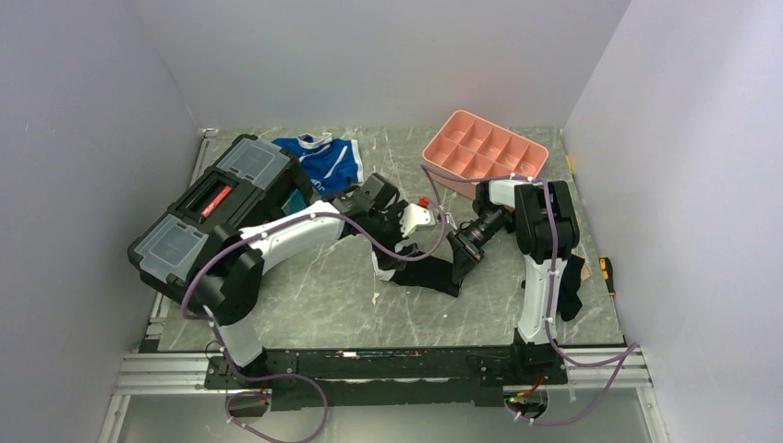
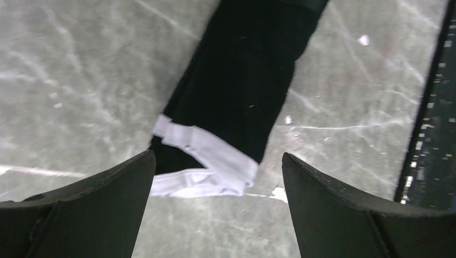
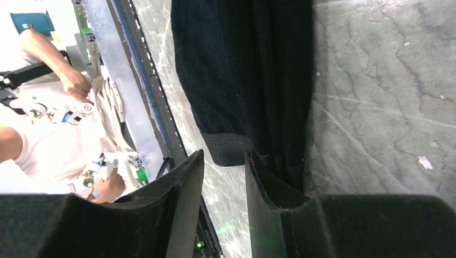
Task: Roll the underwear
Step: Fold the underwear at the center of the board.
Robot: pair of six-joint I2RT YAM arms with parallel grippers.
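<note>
The left gripper (image 2: 218, 158) is hanging wide open just above the table, holding nothing, its fingers (image 2: 91, 209) straddling the near end of the underwear (image 2: 242, 80), where a white band (image 2: 215, 161) is bunching. The right gripper (image 3: 221, 161) is standing narrowly parted at a black hem; whether it is pinching fabric I cannot tell.

The underwear is lying as a long folded strip in the middle of the table (image 1: 314, 295), between the two grippers. It is looking light, soft and limp, so it is likely sagging and unrolling unless pinned. The thicker banded end is probably offering the firmest hold.

Further back, a pink tray (image 1: 485, 152) is showing nothing in its compartments. A black toolbox (image 1: 217, 208) is sitting closed, its contents hidden, with a blue-and-white shirt (image 1: 323, 161) lying beside it.
</note>
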